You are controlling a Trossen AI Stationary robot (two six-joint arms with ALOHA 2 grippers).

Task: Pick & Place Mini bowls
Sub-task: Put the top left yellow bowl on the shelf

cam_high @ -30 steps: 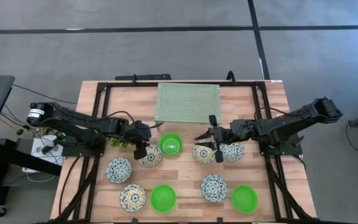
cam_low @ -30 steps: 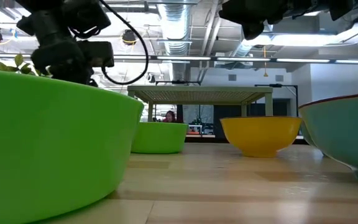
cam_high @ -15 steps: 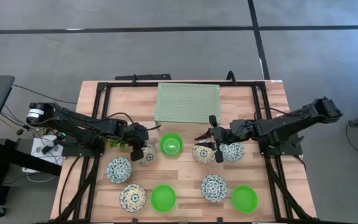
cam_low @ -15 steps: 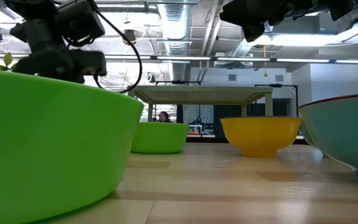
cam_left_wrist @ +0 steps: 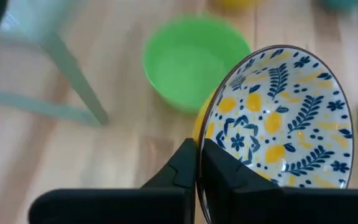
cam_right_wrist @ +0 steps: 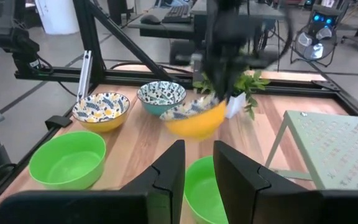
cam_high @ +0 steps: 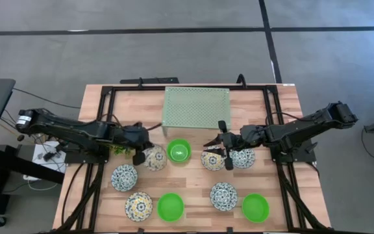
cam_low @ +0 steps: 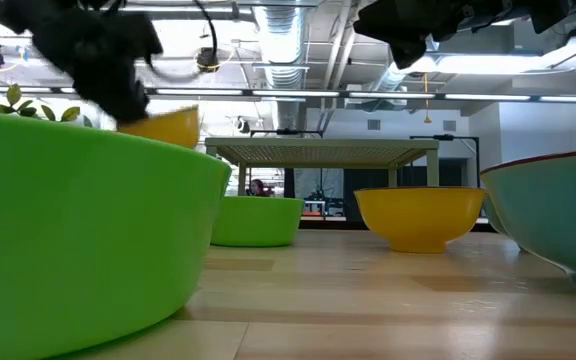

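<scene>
I see the table (cam_high: 193, 188) with the rack (cam_high: 196, 107) at its 12 o'clock edge. My left gripper (cam_high: 139, 155) sits left of centre, its fingers (cam_left_wrist: 188, 171) pinched tight on the rim of a yellow-patterned bowl (cam_left_wrist: 278, 118), tilted and lifted clear of the wood. A green bowl (cam_high: 178, 151) lies at that bowl's 3 o'clock. My right gripper (cam_high: 226, 155) hovers right of centre, partly spread and holding nothing, above two patterned bowls (cam_high: 211, 160).
</scene>
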